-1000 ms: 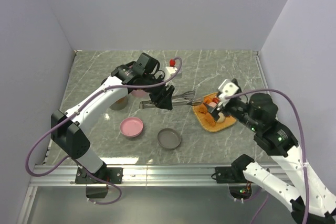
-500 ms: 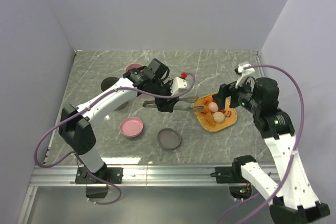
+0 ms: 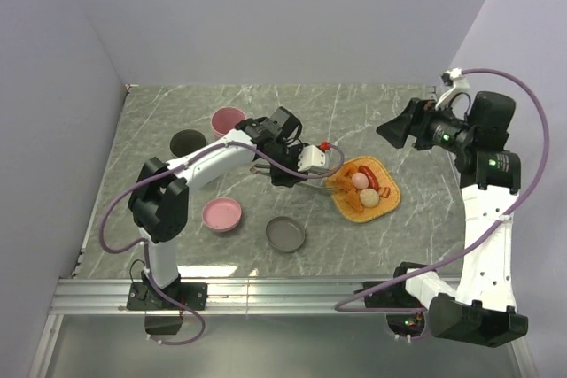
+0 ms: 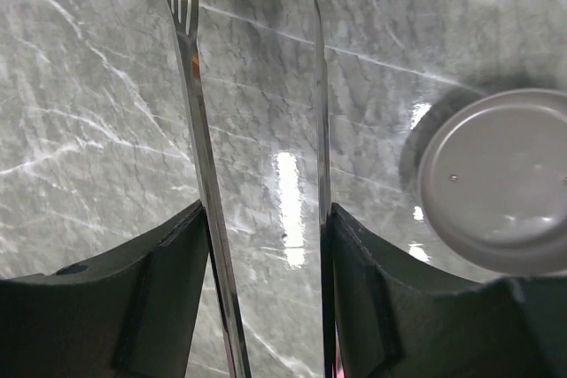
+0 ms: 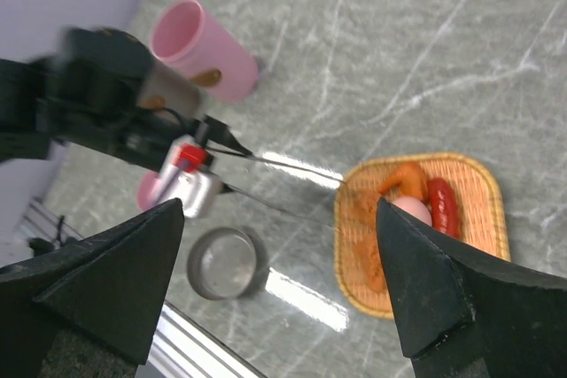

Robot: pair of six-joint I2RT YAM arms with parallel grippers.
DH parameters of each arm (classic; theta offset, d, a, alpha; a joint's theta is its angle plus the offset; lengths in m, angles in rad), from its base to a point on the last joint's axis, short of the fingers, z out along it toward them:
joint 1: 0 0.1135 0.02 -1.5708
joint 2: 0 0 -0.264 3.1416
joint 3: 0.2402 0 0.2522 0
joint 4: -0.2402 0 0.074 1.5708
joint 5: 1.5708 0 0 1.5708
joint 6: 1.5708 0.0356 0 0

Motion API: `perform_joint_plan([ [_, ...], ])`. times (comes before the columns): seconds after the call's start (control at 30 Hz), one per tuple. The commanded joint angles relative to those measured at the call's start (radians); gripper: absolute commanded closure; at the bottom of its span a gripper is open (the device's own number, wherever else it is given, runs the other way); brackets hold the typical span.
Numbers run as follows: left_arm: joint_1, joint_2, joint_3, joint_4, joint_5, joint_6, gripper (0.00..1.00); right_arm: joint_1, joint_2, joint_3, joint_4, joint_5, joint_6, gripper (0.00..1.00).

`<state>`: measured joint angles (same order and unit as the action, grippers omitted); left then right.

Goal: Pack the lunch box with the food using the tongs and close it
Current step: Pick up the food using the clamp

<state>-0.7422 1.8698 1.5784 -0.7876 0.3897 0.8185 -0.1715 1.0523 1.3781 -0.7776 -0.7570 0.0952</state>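
Left gripper [image 4: 266, 307]: clamped on the tongs [image 4: 197, 157], both slim arms running forward. Right gripper [image 3: 397, 127]: spread wide, empty, high above the worktop [image 3: 177, 104]. Tong tips: just over the woven tray [image 5: 474, 276] rim; we would straddle one piece, then squeeze gently. Food [image 3: 360, 181]: all on the tray, unpacked.

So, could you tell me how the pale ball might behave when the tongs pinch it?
Round and smooth-looking, the pale ball will probably roll or slip from the slim metal tongs. The pinkish ball beside it and the tray rim may stop it rolling far.
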Motion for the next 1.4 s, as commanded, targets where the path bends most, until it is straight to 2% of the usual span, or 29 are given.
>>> perform_joint_plan([
  [0.0, -0.006, 0.012, 0.065, 0.034, 0.014, 0.062, 0.41, -0.046, 0.018, 0.084, -0.025, -0.140, 0.044, 0.04],
  [0.2, -0.009, 0.040, 0.066, 0.067, 0.005, 0.070, 0.40, -0.106, 0.017, 0.087, 0.000, -0.186, 0.072, 0.04],
  [0.97, -0.051, 0.160, 0.144, 0.037, 0.011, 0.105, 0.41, -0.126, 0.012, 0.087, 0.011, -0.225, 0.083, 0.03],
  [1.37, -0.051, 0.131, 0.149, 0.030, 0.000, 0.081, 0.57, -0.137, 0.003, 0.073, 0.011, -0.231, 0.072, 0.03],
])
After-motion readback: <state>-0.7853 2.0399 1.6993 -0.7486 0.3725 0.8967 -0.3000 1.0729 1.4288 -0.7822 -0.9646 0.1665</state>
